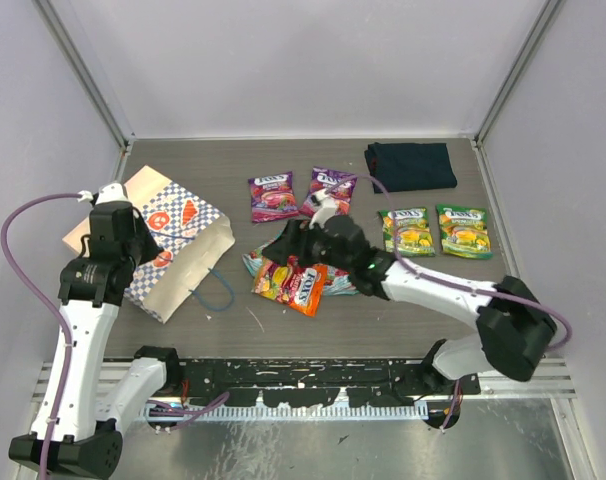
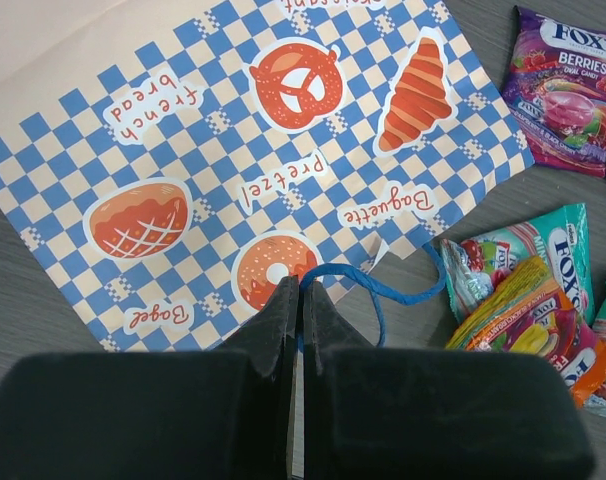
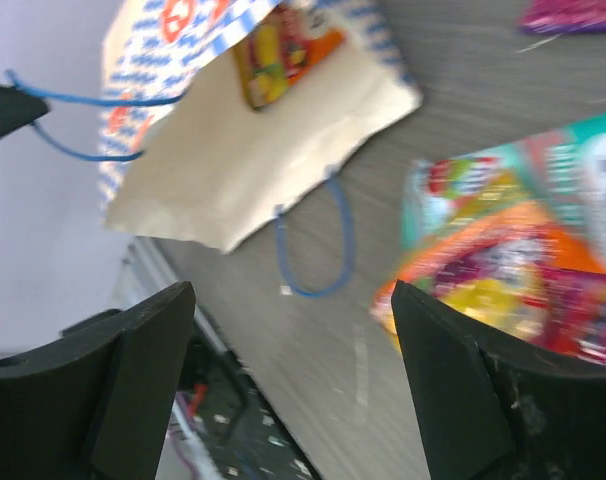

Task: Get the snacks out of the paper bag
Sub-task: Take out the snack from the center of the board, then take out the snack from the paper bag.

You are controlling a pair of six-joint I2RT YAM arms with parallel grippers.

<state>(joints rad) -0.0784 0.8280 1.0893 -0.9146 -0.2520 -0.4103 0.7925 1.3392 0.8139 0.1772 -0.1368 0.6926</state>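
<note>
Left end effector (image 2: 301,292): fingers pressed together on the blue cord handle (image 2: 383,290) of the paper bag (image 2: 233,150), which lies checkered side up, its mouth held open by the raised upper side. Risk: the thin cord is the only hold, so a lift could let it slip out, or swing the bag into the snack pile (image 2: 523,310) near its mouth.

Right wrist: right end effector (image 3: 291,300) spread wide, holding nothing, above the blurred pile. Orange-yellow patch at the bag mouth; can't tell packet from print. Risk: glossy packets overlap, so a pinch may grab two or skid one away.

Top: two purple packets (image 1: 273,197) and two green packets (image 1: 411,230) lie apart on the grey wood-grain worktop (image 1: 383,320), dark cloth (image 1: 411,165) at the far edge. Pale walls (image 1: 303,70) on three sides, metal rail (image 1: 303,380) at the near edge.
</note>
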